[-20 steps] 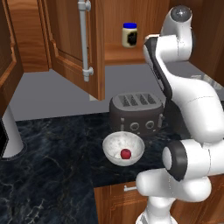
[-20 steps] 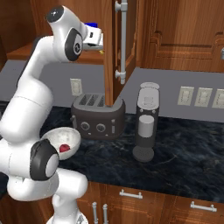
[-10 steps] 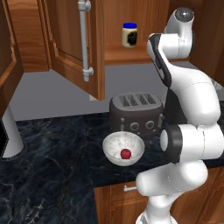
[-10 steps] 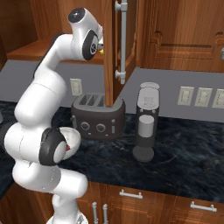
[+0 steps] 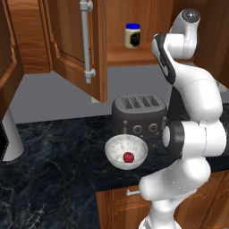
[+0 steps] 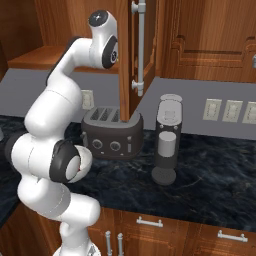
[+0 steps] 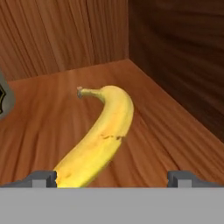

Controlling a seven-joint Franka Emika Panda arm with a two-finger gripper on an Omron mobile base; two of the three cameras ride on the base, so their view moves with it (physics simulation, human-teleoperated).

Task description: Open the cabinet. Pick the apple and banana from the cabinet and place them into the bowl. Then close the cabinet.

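yellow curved banana [image 7: 101,135] lies on smooth wood between the released end effector [image 7: 111,178] tips.

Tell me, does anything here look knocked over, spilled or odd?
Nothing stands out. The banana lies flat on the cabinet shelf, the apple sits in the upright bowl, and the toaster stands squarely on the counter.

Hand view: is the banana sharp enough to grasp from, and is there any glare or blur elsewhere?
Hand view: banana sharp and evenly lit. Left base view: apple in the bowl is crisp, no glare. Right base view: clear, cabinet door edge sharp.
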